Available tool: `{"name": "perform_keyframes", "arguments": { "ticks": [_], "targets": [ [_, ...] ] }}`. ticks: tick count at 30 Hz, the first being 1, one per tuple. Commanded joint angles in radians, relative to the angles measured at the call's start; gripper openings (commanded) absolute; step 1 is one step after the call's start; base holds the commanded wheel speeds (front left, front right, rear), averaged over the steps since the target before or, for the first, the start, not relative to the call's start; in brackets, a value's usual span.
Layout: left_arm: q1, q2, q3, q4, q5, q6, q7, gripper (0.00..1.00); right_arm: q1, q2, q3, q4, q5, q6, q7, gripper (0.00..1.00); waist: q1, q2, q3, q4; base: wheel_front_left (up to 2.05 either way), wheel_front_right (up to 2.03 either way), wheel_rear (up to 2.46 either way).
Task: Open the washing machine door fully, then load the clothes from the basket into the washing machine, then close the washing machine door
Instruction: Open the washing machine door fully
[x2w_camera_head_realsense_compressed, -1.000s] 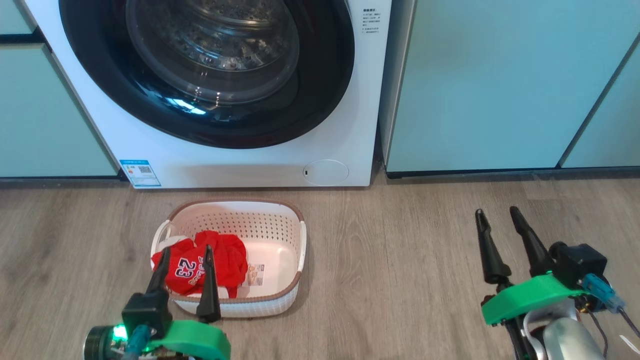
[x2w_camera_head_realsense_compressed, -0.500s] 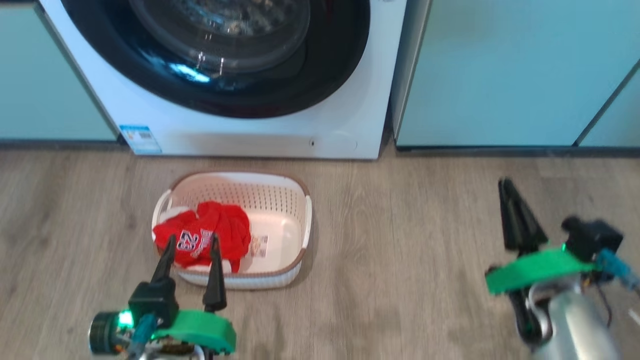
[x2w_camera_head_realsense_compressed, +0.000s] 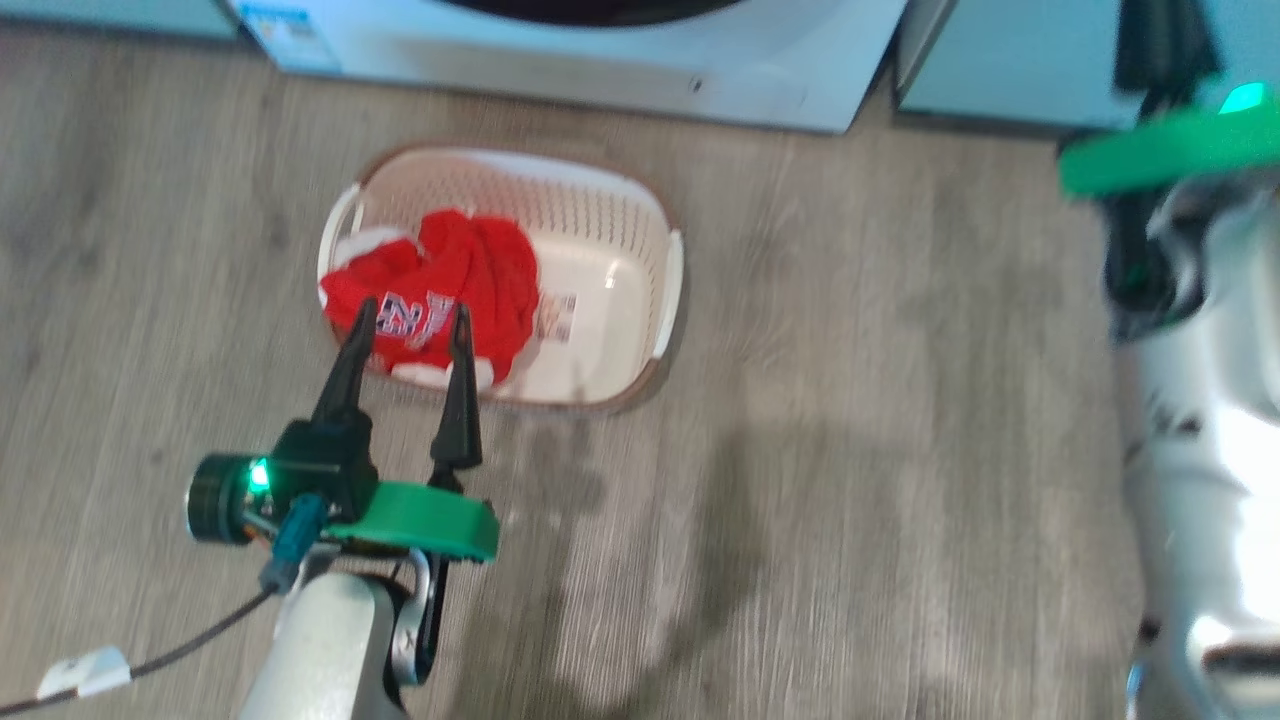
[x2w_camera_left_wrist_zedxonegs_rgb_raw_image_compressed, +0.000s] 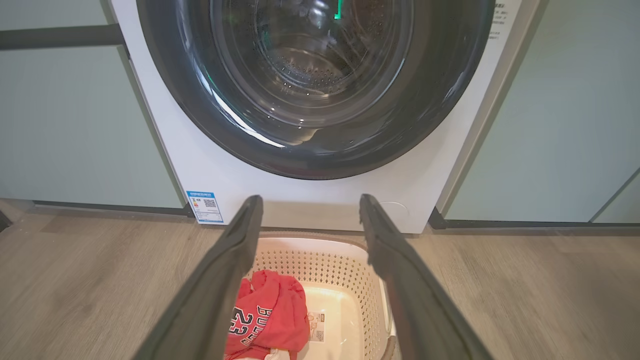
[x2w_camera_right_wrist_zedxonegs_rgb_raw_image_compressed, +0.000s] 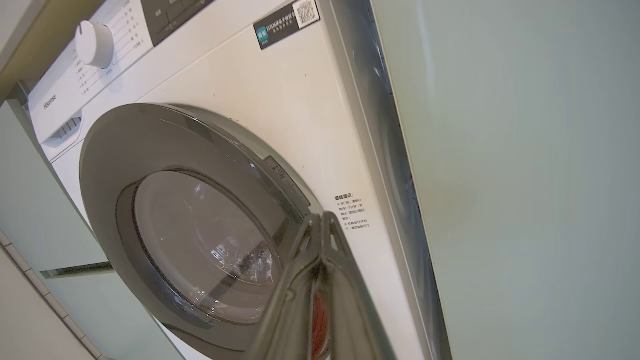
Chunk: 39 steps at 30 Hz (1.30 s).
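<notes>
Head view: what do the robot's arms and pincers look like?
The left pincer has two long, dark, tapered fingers on a black block, a green bracket, a lit green lamp, a teal connector and a dark cable with a white tag, on a pale forearm. The right arm, blurred, shows the same green bracket and a pale forearm.

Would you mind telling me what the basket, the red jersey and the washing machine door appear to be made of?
The basket: likely moulded plastic, matte cream, with rows of small holes. The red jersey: soft fabric, perhaps synthetic, judging by its crumpled folds. The washing machine door: glossy dark rim, probably plastic, around a clear bowl, seemingly glass.
</notes>
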Motion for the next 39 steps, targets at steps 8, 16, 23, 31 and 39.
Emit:
{"name": "perform_keyframes", "arguments": {
  "ticks": [8,16,23,31,39],
  "targets": [
    [-0.119,0.004,-0.019,-0.044,-0.022,0.025,-0.013,1.00,-0.346,-0.028,-0.024,0.112,0.186,0.000,0.147,0.00,-0.0003,0.0000,0.180,0.093,0.00,0.00,0.00],
    [-0.165,0.004,-0.052,-0.054,-0.032,0.043,-0.013,1.00,-0.603,-0.026,-0.084,0.274,0.293,0.000,0.289,0.00,-0.0003,0.0000,0.238,0.121,0.00,0.00,0.00],
    [-0.181,0.004,-0.069,-0.051,-0.038,0.048,-0.013,1.00,-0.746,-0.030,-0.104,0.392,0.304,0.000,0.354,0.00,-0.0003,0.0000,0.260,0.136,0.00,0.00,0.00],
    [-0.185,0.004,-0.098,-0.047,-0.049,0.059,-0.013,1.00,-0.854,-0.033,-0.137,0.524,0.376,0.000,0.467,0.00,-0.0003,0.0000,0.265,0.151,0.00,0.00,0.00],
    [-0.186,0.004,-0.111,-0.036,-0.042,0.061,-0.013,1.00,-0.891,-0.040,-0.155,0.556,0.481,0.000,0.554,0.00,-0.0003,0.0000,0.263,0.164,0.00,0.00,0.00]
  ]
}}
